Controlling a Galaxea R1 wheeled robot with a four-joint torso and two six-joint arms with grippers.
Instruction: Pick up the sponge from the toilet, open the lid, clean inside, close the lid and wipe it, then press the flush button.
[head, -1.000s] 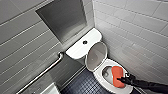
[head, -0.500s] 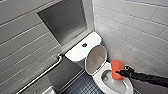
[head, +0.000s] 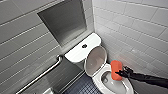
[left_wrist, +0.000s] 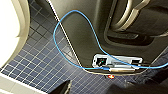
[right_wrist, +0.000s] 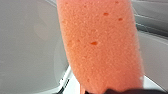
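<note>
From where I stand, the toilet (head: 98, 80) has its lid (head: 95, 60) already raised and leaning back against the tank, so the open bowl faces up. The right tool (head: 120, 73) is clamped on the sponge (head: 116, 70), gripping it at its lower right side. The arm reaches in from about 4 o'clock, close along the white tiled wall (head: 140, 30). The sponge is held on end, its long axis running roughly 12 to 6, and it hangs over the bowl's right rim rather than inside it. Seen from the wrist, its pitted orange face (right_wrist: 100, 45) rises straight out of the dark tool (right_wrist: 125, 91). The hollow of the bowl lies at about 7 o'clock from the sponge and lower down, so I judge that cleaning inside depends on that short gap. The right arm is plainly the nearer one. There is open room over the bowl toward 8 o'clock, while the wall crowds the arm at 3 o'clock and the raised lid stands at 10 o'clock. The flush button (head: 84, 46) sits on the tank top, well apart at 11 o'clock. The left tool (left_wrist: 64, 88) hangs low over the blue floor tiles (left_wrist: 37, 62), and I cannot tell whether it is open or closed.
</note>
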